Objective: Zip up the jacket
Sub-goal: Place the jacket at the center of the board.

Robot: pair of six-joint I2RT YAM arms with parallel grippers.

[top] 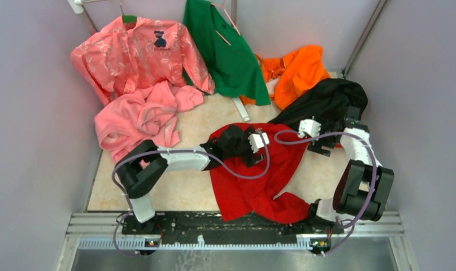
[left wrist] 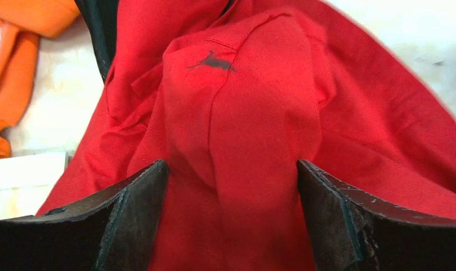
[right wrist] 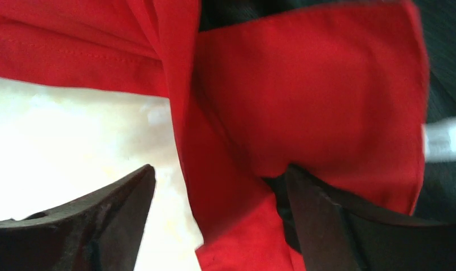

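Hunting for the zipper, looks like: red jacket (top: pixel 253 189) lies crumpled near-centre, left gripper (left wrist: pixel 231 166) spread around a raised fold, right gripper (right wrist: pixel 220 169) spread over its far-right edge. No zipper showing, so next up is probably closing both grippers on the jacket.

Pale lilac walls (top: pixel 27 113) are enclosing a cream marbled tabletop (top: pixel 220 113). A metal rail (top: pixel 90 226) is running along its near edge.
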